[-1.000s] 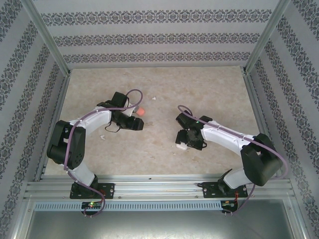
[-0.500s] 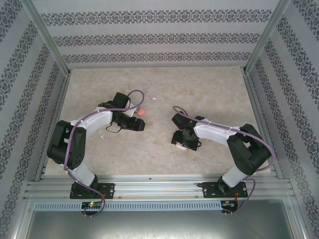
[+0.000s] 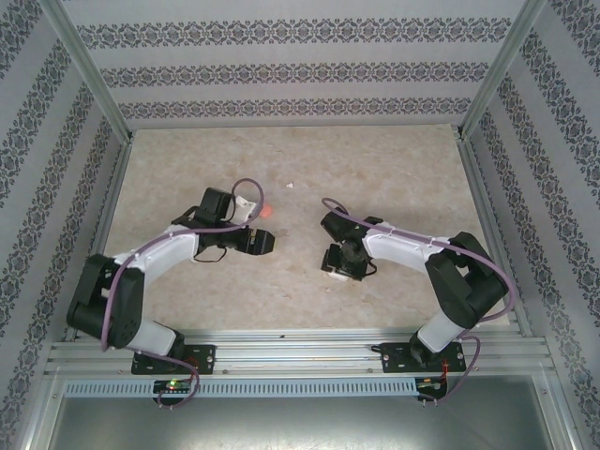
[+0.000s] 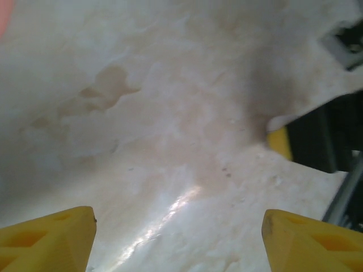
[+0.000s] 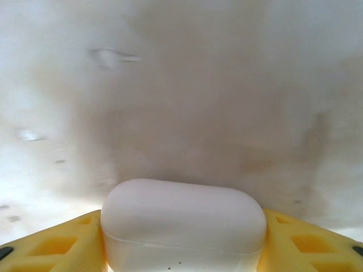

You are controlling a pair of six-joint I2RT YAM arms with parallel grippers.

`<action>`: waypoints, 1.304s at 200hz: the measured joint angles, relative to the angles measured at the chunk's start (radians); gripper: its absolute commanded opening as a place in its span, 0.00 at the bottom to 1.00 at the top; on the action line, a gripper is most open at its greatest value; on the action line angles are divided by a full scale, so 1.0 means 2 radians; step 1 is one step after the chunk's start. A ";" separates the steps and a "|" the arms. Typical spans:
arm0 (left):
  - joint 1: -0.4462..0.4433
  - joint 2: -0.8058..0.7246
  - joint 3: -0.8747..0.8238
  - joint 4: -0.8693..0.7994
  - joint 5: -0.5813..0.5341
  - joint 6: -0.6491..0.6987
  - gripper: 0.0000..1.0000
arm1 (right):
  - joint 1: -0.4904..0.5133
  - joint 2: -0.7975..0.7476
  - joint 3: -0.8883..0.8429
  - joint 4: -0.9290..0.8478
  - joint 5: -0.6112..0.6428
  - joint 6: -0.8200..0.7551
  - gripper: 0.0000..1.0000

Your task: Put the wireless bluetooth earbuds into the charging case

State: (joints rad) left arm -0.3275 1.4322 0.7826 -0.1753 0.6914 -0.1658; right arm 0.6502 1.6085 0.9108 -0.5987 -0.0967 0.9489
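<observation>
A white pill-shaped charging case [image 5: 182, 224], lid closed, sits between the yellow fingers of my right gripper [image 5: 182, 238], which press on both of its ends. From above, that gripper [image 3: 339, 264] is low over the table with the case [image 3: 333, 273] showing under it. My left gripper [image 3: 265, 242] is open over bare table a short way to the left, and its wrist view shows its jaws [image 4: 178, 226] wide apart with nothing between them. A tiny white speck, probably an earbud [image 3: 290, 186], lies further back.
An orange-red rounded item [image 3: 265, 210] lies just behind the left gripper, partly hidden by its cable. The beige table [image 3: 394, 169] is walled by patterned panels and an aluminium frame. The right gripper's yellow finger [image 4: 278, 141] shows at the right of the left wrist view.
My right gripper shifted left and closed onto the white case. My left arm rose a little, its gripper moved slightly right and opened wider.
</observation>
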 measured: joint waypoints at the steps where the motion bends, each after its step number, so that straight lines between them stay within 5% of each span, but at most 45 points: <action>1: 0.000 -0.002 -0.002 0.003 0.002 -0.001 0.78 | 0.000 -0.002 0.000 0.002 -0.001 0.000 0.46; 37: -0.014 -0.051 -0.079 0.148 0.026 -0.054 0.70 | 0.000 -0.055 0.023 0.012 -0.016 0.014 0.46; 99: -0.124 -0.089 -0.163 0.381 -0.028 -0.104 0.64 | 0.000 -0.115 0.080 0.027 -0.028 0.048 0.45; 131: -0.154 -0.058 -0.174 0.506 -0.067 -0.126 0.51 | 0.000 -0.118 0.083 0.036 -0.039 0.066 0.45; 167: -0.183 0.020 -0.174 0.639 -0.111 -0.154 0.49 | 0.000 -0.121 0.083 0.044 -0.048 0.086 0.46; 261: -0.197 0.101 -0.164 0.756 -0.158 -0.189 0.45 | 0.000 -0.137 0.079 0.059 -0.054 0.103 0.46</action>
State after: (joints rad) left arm -0.7208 1.6341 0.4553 1.3357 0.3759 -0.5438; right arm 0.6502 1.3346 1.0695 -0.4805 -0.2043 1.1542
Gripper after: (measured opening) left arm 0.455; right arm 0.559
